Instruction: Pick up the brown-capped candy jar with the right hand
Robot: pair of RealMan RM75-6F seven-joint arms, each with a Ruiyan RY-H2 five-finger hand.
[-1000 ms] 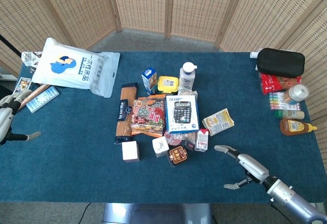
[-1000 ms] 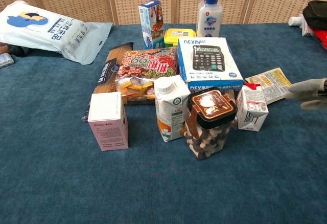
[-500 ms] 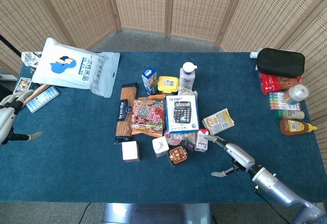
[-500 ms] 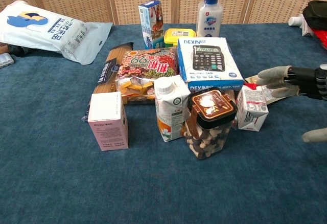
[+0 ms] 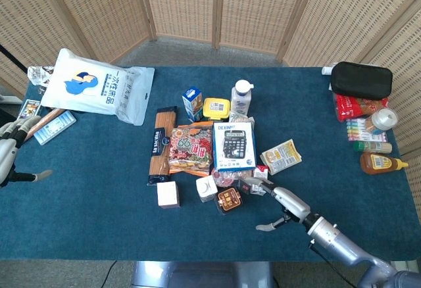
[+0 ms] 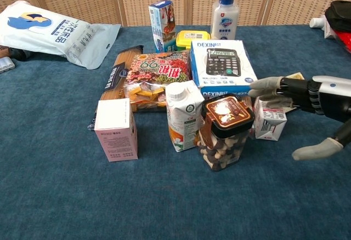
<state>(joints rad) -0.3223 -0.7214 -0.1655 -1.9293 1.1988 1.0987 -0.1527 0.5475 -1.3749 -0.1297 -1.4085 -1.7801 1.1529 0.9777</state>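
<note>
- While the brown-capped candy jar [image 6: 222,133] is sitting untouched, the right hand [image 6: 307,108] is hovering just right of it, fingers spread, holding nothing.
- Grab and lift aren't done yet.

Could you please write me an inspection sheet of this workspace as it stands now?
Surface: blue carpeted table, crowded at centre.
Job's thing: clear candy jar with brown square cap upright at the cluster's front, not held.
Clutter: white milk carton left of the jar; small red-and-white carton to its right; pink box; blue calculator box; white pump bottle; black pouch at the far right corner.
Hands: right hand, fingers spread beside the jar, touching nothing; left hand at the left edge, holding nothing.
Cables: a black one on the floor at the table's front, another by the right arm.
Surroundings: woven wicker screens behind.
</note>
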